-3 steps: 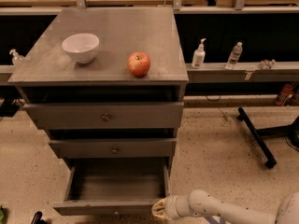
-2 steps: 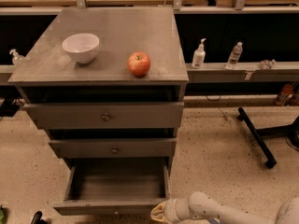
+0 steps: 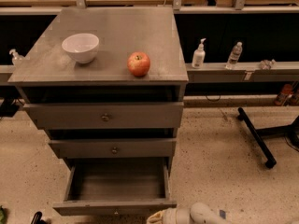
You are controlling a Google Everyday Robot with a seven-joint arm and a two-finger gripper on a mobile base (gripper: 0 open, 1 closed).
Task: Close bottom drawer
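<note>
The bottom drawer (image 3: pixel 117 181) of the grey three-drawer cabinet is pulled out, open and empty. Its slim front panel (image 3: pixel 114 206) lies near the lower edge of the camera view. My gripper (image 3: pixel 156 217) is at the bottom edge, just below the panel's right part, at the tip of my white arm (image 3: pixel 201 214). The two upper drawers (image 3: pixel 106 117) are closed.
A white bowl (image 3: pixel 81 47) and a red apple (image 3: pixel 138 64) sit on the cabinet top (image 3: pixel 112 27). Bottles (image 3: pixel 199 55) stand on a low ledge to the right. A black stand leg (image 3: pixel 254 136) lies on the speckled floor at right.
My gripper has stayed near the drawer's front right corner, shifting only slightly. The drawer is still open.
</note>
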